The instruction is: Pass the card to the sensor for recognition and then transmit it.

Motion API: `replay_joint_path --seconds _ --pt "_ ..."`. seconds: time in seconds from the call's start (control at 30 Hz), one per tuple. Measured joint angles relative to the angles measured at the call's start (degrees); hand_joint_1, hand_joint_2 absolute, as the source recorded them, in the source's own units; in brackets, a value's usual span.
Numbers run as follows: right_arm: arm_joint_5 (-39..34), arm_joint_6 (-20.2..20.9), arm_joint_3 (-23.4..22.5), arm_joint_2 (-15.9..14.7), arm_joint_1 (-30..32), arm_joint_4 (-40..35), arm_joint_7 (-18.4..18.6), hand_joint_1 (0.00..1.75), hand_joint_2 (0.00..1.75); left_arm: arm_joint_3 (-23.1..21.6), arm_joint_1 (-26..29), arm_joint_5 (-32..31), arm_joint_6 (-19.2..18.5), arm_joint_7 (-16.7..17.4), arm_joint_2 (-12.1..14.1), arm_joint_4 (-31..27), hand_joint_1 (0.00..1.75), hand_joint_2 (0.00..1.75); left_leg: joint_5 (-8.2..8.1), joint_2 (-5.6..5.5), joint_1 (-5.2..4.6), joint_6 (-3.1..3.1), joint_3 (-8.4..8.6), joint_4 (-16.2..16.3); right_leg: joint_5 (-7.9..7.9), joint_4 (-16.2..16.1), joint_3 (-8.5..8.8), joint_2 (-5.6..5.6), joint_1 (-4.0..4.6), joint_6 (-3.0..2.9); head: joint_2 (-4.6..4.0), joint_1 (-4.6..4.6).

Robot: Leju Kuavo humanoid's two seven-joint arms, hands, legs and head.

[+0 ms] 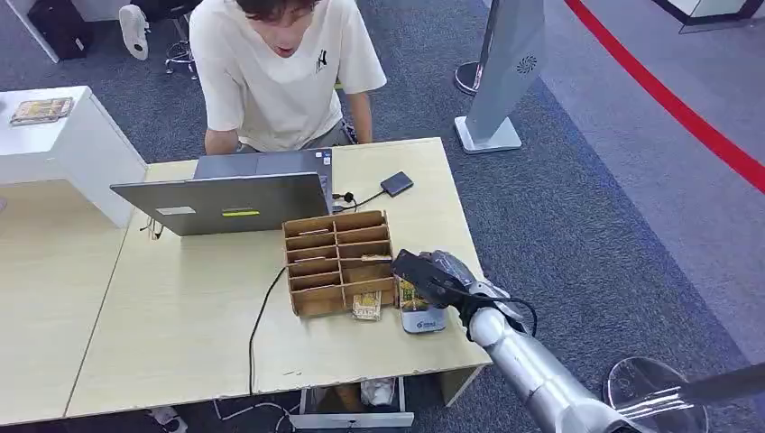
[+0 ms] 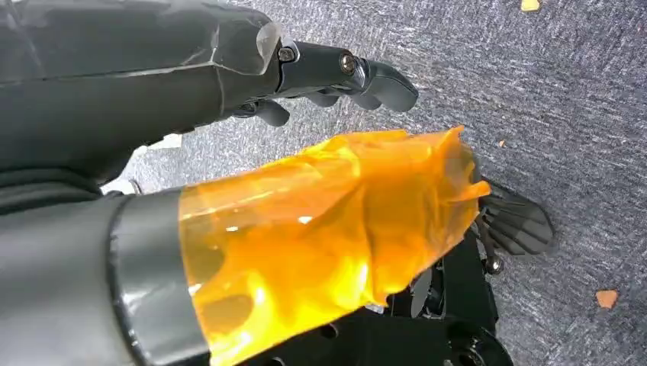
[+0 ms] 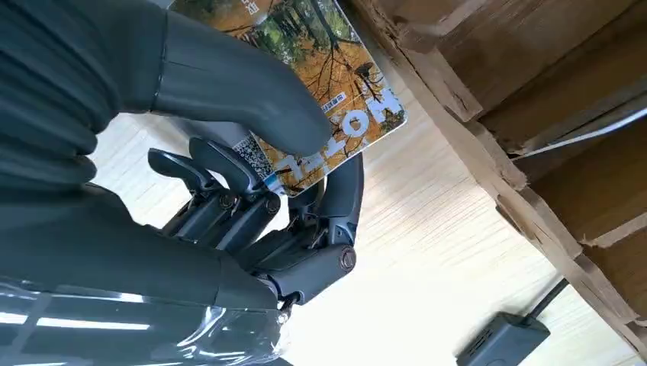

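Note:
My right hand hovers just off the right side of the wooden card organizer. It pinches a card printed with an autumn forest picture; the thumb presses on its face and the fingers curl beneath. In the head view the card hangs under the hand. The small black sensor lies farther back on the table with its cable, also seen as the black box beyond the organizer. My left hand hangs over the carpet, holding nothing, its thumb wrapped in orange film.
A person in a white shirt sits behind an open laptop at the far edge. A second card and a small white-blue object lie in front of the organizer. A black cable crosses the light table.

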Motion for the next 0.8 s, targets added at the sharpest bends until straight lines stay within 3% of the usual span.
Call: replay_joint_path --seconds 0.8 --pt "-0.1 0.0 0.2 0.2 -0.5 0.8 -0.4 1.75 1.75 0.5 0.0 0.3 0.0 0.0 -0.3 -0.4 0.0 0.0 0.02 0.0 0.0 0.02 0.0 0.0 0.0 0.0 0.0 0.0 0.0 0.0 0.0 0.0"
